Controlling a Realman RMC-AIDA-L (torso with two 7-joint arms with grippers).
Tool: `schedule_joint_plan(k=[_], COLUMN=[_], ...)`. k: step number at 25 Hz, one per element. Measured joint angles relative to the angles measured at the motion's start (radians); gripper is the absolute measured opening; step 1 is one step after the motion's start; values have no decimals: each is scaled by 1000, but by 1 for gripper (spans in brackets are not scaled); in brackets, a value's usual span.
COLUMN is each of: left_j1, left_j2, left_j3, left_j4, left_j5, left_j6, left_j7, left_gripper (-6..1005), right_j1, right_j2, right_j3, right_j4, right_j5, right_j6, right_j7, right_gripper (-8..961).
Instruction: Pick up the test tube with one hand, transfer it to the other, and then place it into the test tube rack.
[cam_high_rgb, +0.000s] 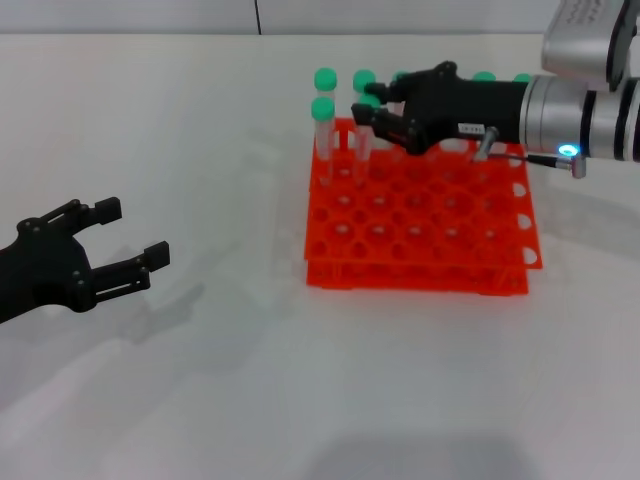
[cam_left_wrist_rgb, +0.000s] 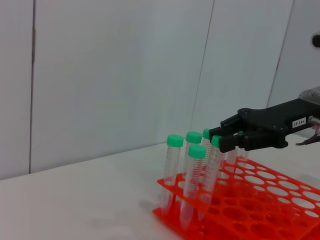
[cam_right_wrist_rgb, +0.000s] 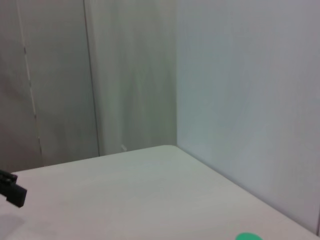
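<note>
The orange-red test tube rack (cam_high_rgb: 420, 235) stands at the middle right of the table and also shows in the left wrist view (cam_left_wrist_rgb: 260, 200). My right gripper (cam_high_rgb: 372, 104), black with a small white label and a lit ring on its silver arm, reaches over the rack's far left corner. It is shut on the green cap of a clear test tube (cam_high_rgb: 362, 150). The tube leans, with its lower end in the rack (cam_left_wrist_rgb: 211, 172). My left gripper (cam_high_rgb: 132, 232) is open and empty, low over the table at the left.
Several other green-capped tubes (cam_high_rgb: 323, 110) stand in the rack's far rows, some right beside the held one (cam_left_wrist_rgb: 171, 165). A white wall rises behind the table. A green cap (cam_right_wrist_rgb: 248, 236) shows at the right wrist view's edge.
</note>
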Motion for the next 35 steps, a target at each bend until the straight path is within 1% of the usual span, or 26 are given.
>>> schedule_joint_plan(k=[9, 14, 17, 19, 20, 22, 25, 28, 30, 32, 35], left_j1=[-4, -4, -3, -1, -2, -5, -8, -18, -31, -50, -74], left_j2=[0, 0, 0, 1, 1, 2, 2, 2, 3, 4, 11], left_j3=[0, 0, 0, 0, -1, -7, -13, -19, -29, -37, -38], left_j4=[0, 0, 0, 0, 0, 0, 1, 1, -7, -25, -45], left_j5=[-1, 0, 0, -2, -3, -3, -5, -5, -2, 1, 3], left_j6=[0, 0, 0, 0, 0, 3, 8, 7, 8, 13, 29], left_j7=[-5, -6, -6, -4, -4, -7, -6, -1, 5, 16, 20], left_gripper=[893, 893, 893, 893, 893, 893, 893, 893, 893, 893, 893], right_j1=[5, -25, -60, -96, -117, -173, -225, -271, -300, -325, -358], right_j2=[-2, -7, -10, -14, -16, -28, -51, -85, -108, -122, -140], right_j3=[-42, -42, -42, -41, -39, -34, -32, -19, 8, 30, 44], right_j4=[-13, -70, -133, -184, -210, -261, -289, -283, -261, -246, -238], right_j5=[5, 5, -1, -3, -2, -2, -3, -2, -2, -2, -2], right_j6=[-13, -57, -87, -116, -131, -169, -215, -281, -325, -355, -400], right_j7=[0, 19, 45, 55, 58, 64, 60, 47, 31, 17, 1], right_gripper=[429, 436, 549, 624, 624, 624, 623, 624, 624, 627, 631])
